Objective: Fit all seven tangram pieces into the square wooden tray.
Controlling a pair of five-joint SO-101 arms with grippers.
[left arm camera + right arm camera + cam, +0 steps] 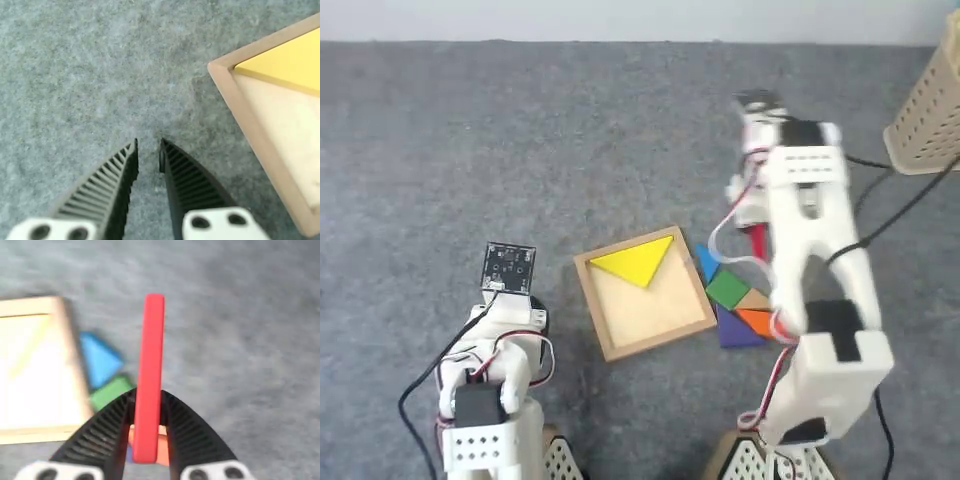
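The grey felt table (470, 150) carries everything, and the square wooden tray (593, 310) sits at lower centre of the high view, turned a little askew. Inside it we see one piece seated: the yellow triangle (632, 262), flat against the tray's upper edge, with bare wood below it. Just right of the tray lies a tight cluster of loose pieces that touch one another: blue (704, 262), green (728, 288), tan (756, 298), orange (757, 320) and purple (735, 334), partly under the right arm (810, 260).

The trouble we foresee lies with the red piece (150, 365). It is gripped on edge, standing upright between the jaws, so we judge it cannot drop straight into the tray flat. Released like this it may tip either way, land on the rim or lean on the yellow triangle. The tray's skew also means the piece's corner may not match the free corner. The arm hangs over the cluster, so a low swing toward the tray could scatter those pieces.

The right gripper (148, 392) is closed firmly on the red piece, both ribbed fingers pressed to its faces. The left gripper (148, 145) hovers above bare felt near the tray's corner, its jaws parted only narrowly and holding nothing.
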